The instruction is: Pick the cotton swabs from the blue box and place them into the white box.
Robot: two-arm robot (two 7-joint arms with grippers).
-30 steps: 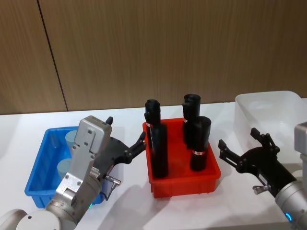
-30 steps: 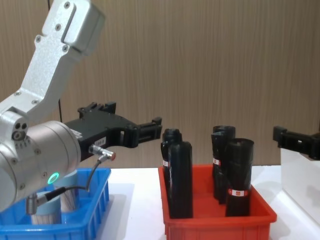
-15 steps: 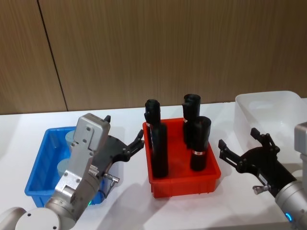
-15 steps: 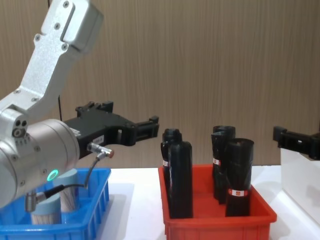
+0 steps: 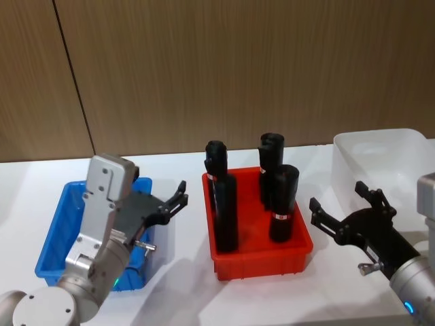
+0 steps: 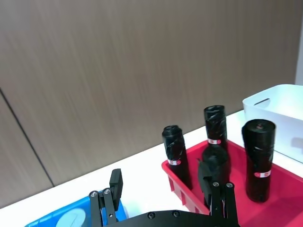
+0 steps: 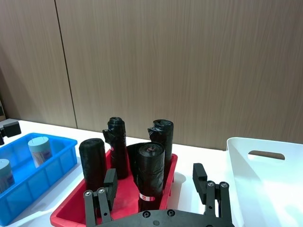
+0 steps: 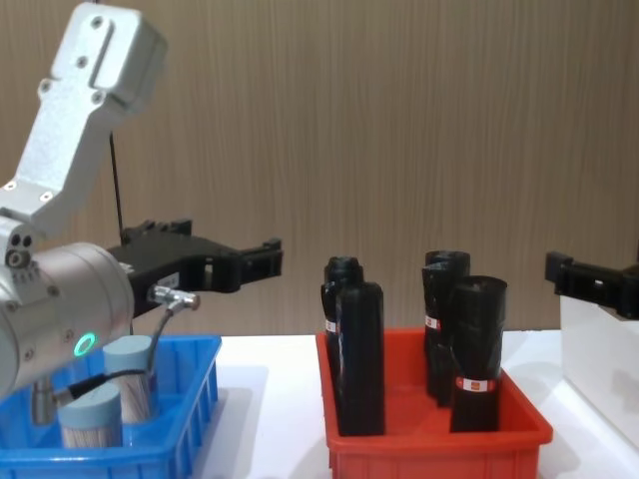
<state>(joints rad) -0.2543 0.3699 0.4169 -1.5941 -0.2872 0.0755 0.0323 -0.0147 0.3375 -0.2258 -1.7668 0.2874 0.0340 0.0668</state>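
The left gripper [image 5: 179, 194] hung above the right edge of the blue box [image 5: 53, 229], fingers spread wide and holding nothing, with its tips pointing toward the red box [image 5: 262, 262]. The right gripper [image 5: 336, 195] was also released and empty, hovering over the table [image 5: 178, 285] between the red box and the white box [image 5: 380, 138]. In the head view the left arm covered much of the blue box's inside. From the chest view the cotton swabs [image 8: 128, 377] could be seen as two tubs standing upright in the blue box, partly behind its front wall and a cable from the arm. The right wrist view also caught two tubs in that box, one cut off by the edge. The white box ran off the right side of the head view, and its inside could not be made out. The black rolls [image 5: 284, 204] stood upright in the red box, three with a red-and-white band showing, but any writing on the bands was too small to read.
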